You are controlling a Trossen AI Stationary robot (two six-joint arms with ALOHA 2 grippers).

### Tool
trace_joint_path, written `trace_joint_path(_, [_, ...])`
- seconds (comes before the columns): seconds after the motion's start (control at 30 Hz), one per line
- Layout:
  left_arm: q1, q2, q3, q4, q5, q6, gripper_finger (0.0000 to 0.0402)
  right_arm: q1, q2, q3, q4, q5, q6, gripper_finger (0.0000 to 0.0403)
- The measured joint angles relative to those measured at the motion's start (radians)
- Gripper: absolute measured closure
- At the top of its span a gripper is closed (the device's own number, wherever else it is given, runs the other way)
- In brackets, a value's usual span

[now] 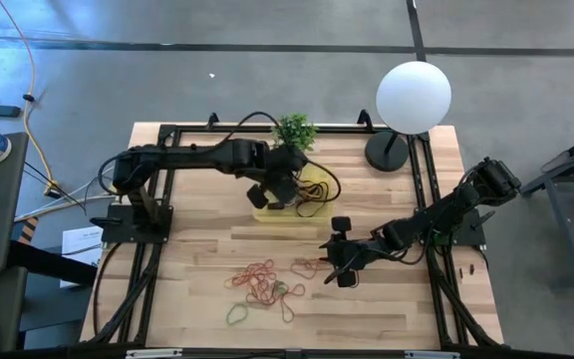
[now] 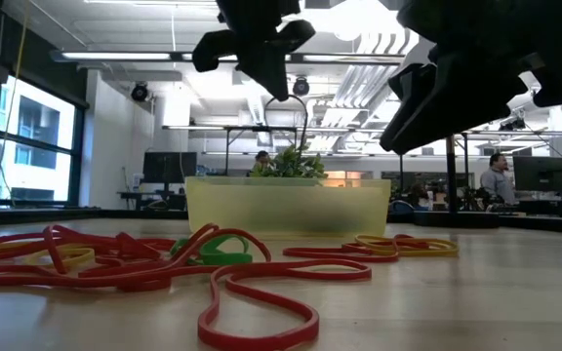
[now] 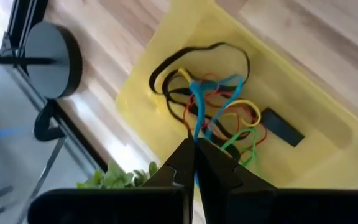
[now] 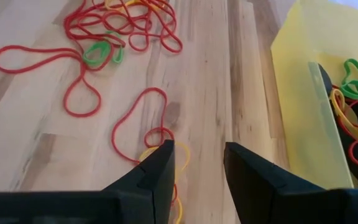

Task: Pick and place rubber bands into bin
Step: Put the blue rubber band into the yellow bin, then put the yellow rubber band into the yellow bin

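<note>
The bin (image 1: 302, 211) is a shallow translucent yellow tray in front of the potted plant; it holds black, red, yellow and green rubber bands (image 3: 229, 118). My left gripper (image 3: 194, 148) hangs over the bin, shut on a blue rubber band (image 3: 197, 109). More rubber bands (image 1: 262, 284), red, orange and green, lie loose on the wood near the front edge. My right gripper (image 4: 197, 158) stands open low over the table, right of the bin's near corner. A red and a yellow band (image 4: 157, 134) lie just before its fingertips. My left gripper pinches the blue rubber band between its two fingertips (image 3: 195, 163), the fingers slanting down from above. The band hangs slack below them as a loop (image 2: 296, 122) over the inside of the bin. Whether its lower end touches the bands lying there, I cannot tell.
A small green potted plant (image 1: 294, 130) stands right behind the bin. A lamp with a white globe (image 1: 414, 95) and a round black foot (image 1: 387, 152) stands at the back right. Black frame rails (image 1: 431, 229) run along the table's sides.
</note>
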Motion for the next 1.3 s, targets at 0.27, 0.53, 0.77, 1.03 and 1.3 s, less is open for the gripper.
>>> trace_joint_path(0.27, [0.037,0.0,0.0,0.0,0.08,-0.014,0.0398,0.0,0.0,0.0,-0.009,0.038,0.0,0.0274])
trace_joint_path(0.53, [0.034,0.033,0.0,-0.011,0.071,-0.033,0.0342,0.0,0.0,0.0,-0.008,0.038,0.0,0.0274])
trace_joint_path(0.77, [0.035,0.051,-0.001,-0.018,0.064,-0.025,0.0279,0.0,0.0,0.0,-0.008,0.038,0.011,0.0274])
trace_joint_path(1.03, [0.022,0.027,0.0,-0.163,0.137,-0.076,0.0265,0.0,0.0,0.0,-0.037,0.036,0.043,0.0274])
trace_joint_path(1.3, [-0.122,0.019,0.0,-0.39,0.25,-0.189,0.0294,0.0,0.017,0.0,-0.074,-0.034,0.117,0.0274])
